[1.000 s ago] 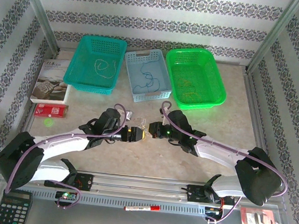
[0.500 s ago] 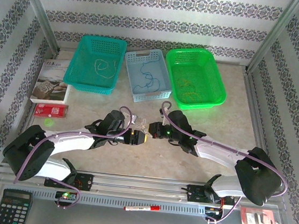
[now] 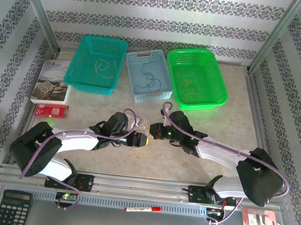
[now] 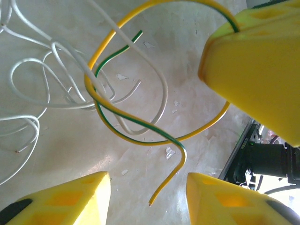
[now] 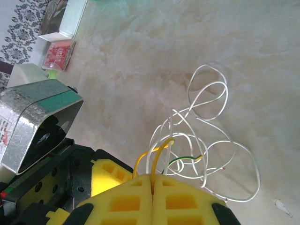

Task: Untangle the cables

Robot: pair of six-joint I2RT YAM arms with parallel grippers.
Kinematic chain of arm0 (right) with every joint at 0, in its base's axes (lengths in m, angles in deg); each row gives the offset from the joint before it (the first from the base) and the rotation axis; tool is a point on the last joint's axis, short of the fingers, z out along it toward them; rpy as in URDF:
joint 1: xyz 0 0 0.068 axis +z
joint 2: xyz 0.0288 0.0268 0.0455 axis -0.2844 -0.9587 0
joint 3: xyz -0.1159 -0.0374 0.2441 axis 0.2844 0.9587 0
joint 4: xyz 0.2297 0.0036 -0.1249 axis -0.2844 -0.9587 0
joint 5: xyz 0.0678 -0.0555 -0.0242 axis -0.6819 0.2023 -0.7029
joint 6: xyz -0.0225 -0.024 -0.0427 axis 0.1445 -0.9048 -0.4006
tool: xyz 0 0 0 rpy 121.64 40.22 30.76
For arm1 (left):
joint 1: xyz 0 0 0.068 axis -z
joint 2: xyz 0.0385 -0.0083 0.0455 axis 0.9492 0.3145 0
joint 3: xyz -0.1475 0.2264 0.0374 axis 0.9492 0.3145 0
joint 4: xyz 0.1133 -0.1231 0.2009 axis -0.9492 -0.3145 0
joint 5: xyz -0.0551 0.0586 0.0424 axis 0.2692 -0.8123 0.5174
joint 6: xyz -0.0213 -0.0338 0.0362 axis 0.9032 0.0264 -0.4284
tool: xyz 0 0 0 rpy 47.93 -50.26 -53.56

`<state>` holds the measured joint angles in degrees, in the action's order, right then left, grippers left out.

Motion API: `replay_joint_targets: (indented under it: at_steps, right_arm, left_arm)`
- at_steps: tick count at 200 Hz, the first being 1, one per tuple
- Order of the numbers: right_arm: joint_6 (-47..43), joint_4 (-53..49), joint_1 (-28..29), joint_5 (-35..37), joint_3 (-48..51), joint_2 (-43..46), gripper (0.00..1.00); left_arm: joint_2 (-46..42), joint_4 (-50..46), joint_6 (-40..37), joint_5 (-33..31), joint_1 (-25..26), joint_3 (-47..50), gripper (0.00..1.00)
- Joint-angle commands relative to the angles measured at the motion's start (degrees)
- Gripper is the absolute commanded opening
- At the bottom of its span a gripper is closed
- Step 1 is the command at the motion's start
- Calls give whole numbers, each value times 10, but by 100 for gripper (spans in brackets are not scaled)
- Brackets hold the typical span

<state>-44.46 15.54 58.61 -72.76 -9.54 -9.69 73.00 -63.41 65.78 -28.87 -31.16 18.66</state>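
Meeting nose to nose at table [image 3: 230, 127] ctr, both arms reach inward in the top view. The left gripper [image 3: 143, 140] sits just below and beside the right gripper [image 3: 150, 129], w/ the tangled cables [image 3: 140, 124] on the tabletop right at their tips.

Right gripper [image 5: 153, 180] has its yellow pads pressed flat together, pinching the yellow-green wire [image 5: 157, 149]; two strands rise from the seam. On the left wrist cam that wire [image 4: 140, 142] comes out of the right gripper's fingers [image 4: 255, 70], loops wide, crosses itself and ends in a free tip btwn the left gripper's own pads [image 4: 61, 204].

Left gripper [image 4: 147, 183] has its jaws apart w/ nothing clamped; the wire tip touches neither pad. White wires [image 4: 42, 89] curl in loose loops to the left, a couple of strands threading thru the yellow-green loop. On the right wrist cam the white wires [image 5: 211, 140] lie spread on the tabletop beyond the pads.

Far side: teal basket [image 3: 90, 88] holds a whitish cable [image 3: 105, 66], pale-blue basket [image 3: 149, 98] a dark cable [image 3: 149, 81], green basket [image 3: 205, 105] an orange-yellow cable [image 3: 189, 87].
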Motion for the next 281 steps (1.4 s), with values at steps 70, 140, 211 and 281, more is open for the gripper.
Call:
replay_joint_targets:
  at_steps: [70,140,211,281]
  right_arm:
    - [4,18,-8,-7,9,2,0]
    - [-1,20,-21,-1,16,-6,0]
    - [0,39,-20,2,40,-27,0]
    - [8,53,18,25,62,-37,6]
  left_arm:
    - [-9,21,-9,-8,8,-16,11]
    - [-116,-78,-27,-17,8,-43,0]
    - [-201,-62,14,-29,4,-86,0]
    - [-194,38,85,-28,4,-110,0]
